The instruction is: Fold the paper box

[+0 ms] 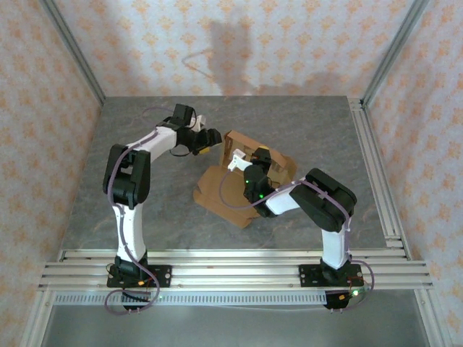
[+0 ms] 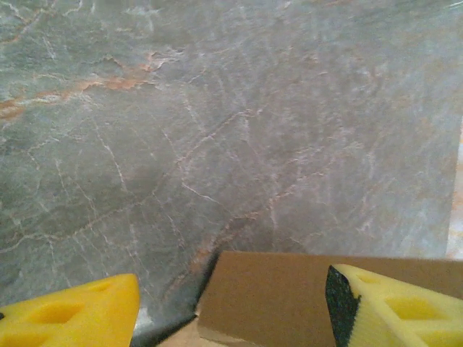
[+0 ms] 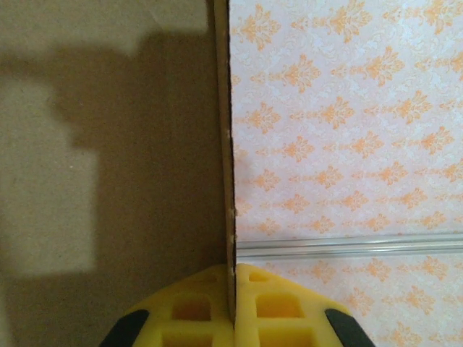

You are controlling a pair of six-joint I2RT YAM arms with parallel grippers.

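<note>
Firmly, the right gripper [image 3: 233,293] pinches the plain paper box [image 3: 108,181].

Got the left gripper [image 1: 206,139] hanging wide open out front, and the right gripper [image 3: 233,307] pinched tight on the paper box [image 3: 130,181] wall.

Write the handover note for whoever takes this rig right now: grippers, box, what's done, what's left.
Grippers: the left gripper is open, hovering beside the raised panel at the box's far-left end. A cardboard edge shows between its fingers but is not gripped. The right gripper is shut on a panel edge of the paper box.
Box: mid-table, partly folded, with its near panel lying flat toward the arms.
Done: at least one panel stands up.
Left: probably raising the remaining walls, tucking the tabs and closing the lid.
</note>
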